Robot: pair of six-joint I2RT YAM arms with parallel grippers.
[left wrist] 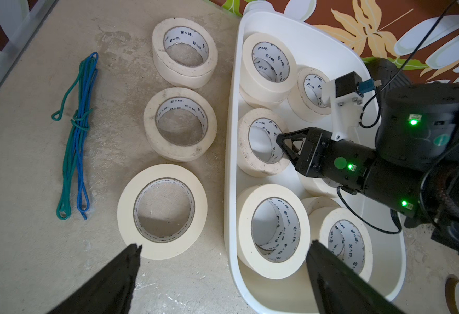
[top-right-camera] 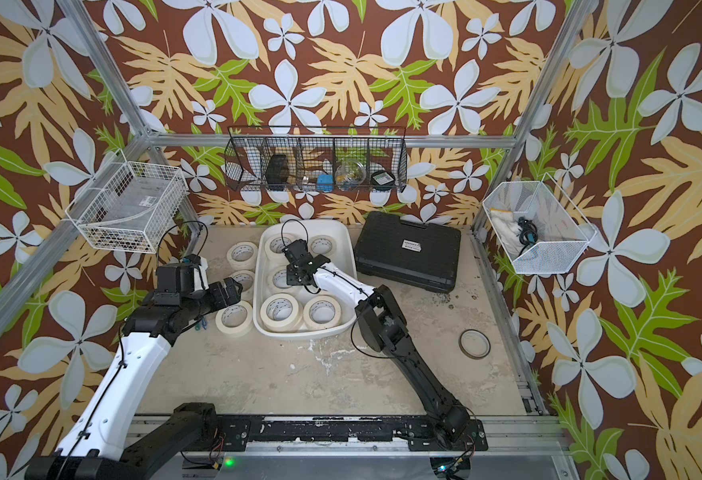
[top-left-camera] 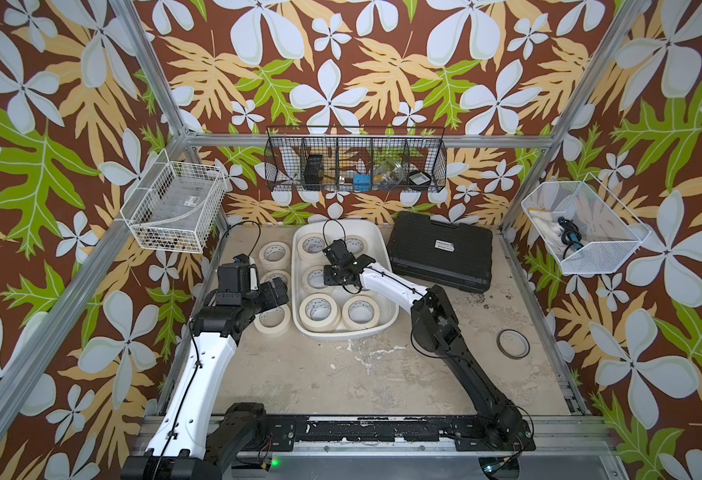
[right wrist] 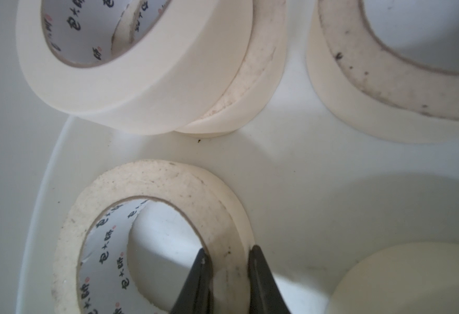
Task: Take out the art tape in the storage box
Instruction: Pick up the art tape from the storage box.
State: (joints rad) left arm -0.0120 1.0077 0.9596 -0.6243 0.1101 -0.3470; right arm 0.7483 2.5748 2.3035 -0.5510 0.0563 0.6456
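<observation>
One roll (right wrist: 152, 179) lies flat in the box (right wrist: 304, 168), its right wall pinched by the right gripper (right wrist: 229, 251), while the left gripper (left wrist: 225, 245) hangs spread wide.

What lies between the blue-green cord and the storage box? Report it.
A row of art tape rolls lies flat on the table between cord and storage box; the left wrist view shows it.
</observation>
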